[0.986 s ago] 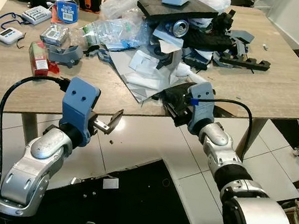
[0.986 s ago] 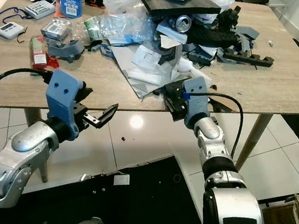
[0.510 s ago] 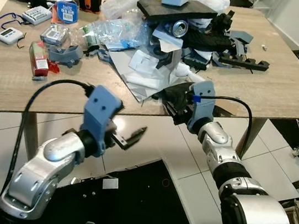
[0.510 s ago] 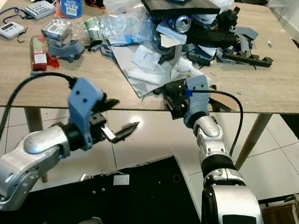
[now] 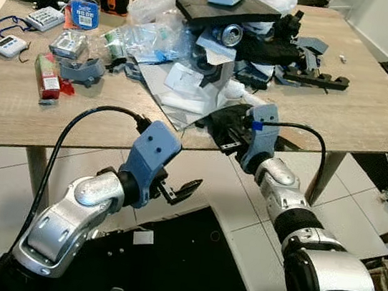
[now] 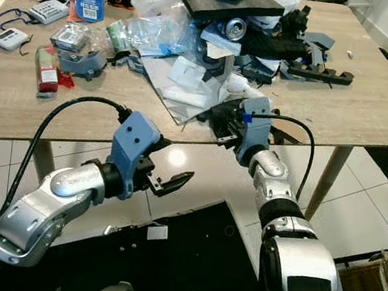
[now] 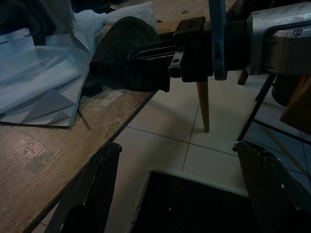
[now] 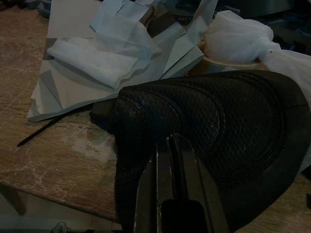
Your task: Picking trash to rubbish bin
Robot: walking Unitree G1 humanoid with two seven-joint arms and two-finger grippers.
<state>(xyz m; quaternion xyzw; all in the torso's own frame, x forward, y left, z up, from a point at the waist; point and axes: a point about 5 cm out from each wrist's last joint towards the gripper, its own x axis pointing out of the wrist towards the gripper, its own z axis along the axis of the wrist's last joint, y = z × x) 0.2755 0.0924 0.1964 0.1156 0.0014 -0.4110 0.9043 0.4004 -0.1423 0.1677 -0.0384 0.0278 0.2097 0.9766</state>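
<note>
Right tool [image 5: 227, 137] closed empty over black mesh pad [image 8: 204, 126] at table [image 5: 11, 109] front edge, 6 o'clock of trash heap [image 5: 214, 54]; left tool [image 5: 186, 188] released, below the edge; risk: pulling drags grey sheets [image 5: 179, 100] off too.

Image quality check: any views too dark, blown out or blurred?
Eye views: sharp, evenly lit, one glare spot on the floor tile by the left gripper. Both wrist views are dim, though the black mesh piece and table edge stay readable; near fingers look soft.
</note>
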